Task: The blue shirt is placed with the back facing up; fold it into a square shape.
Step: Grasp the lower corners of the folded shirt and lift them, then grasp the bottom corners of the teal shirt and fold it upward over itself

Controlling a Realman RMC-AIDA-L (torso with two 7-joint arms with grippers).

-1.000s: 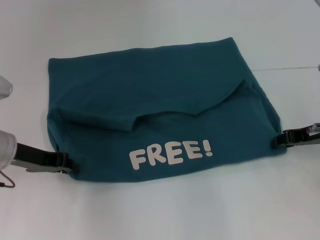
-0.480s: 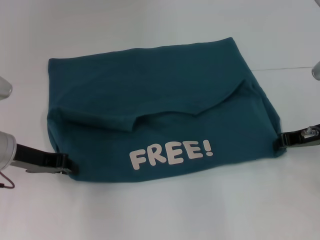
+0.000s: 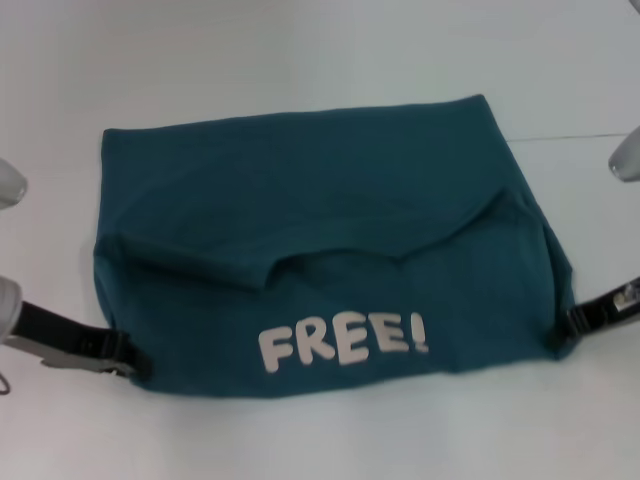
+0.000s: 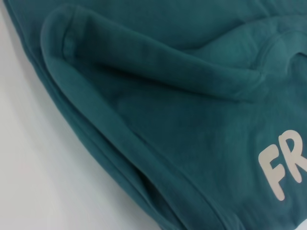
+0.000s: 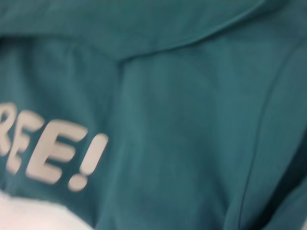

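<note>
Lying folded between them, the blue shirt (image 3: 330, 250) has its near corners grasped by left hand (image 3: 135, 358) and right hand (image 3: 568, 325).

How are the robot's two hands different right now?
The left hand sits at the near left corner of the blue shirt, with a long stretch of its black arm showing. The right hand sits at the near right corner, a bit higher in the head view, with only a short stretch showing before the picture's edge. Both are black and meet the shirt's folded edge.

Bare lab-style test bench: plain white tabletop (image 3: 320, 60), no household furnishings in view.
</note>
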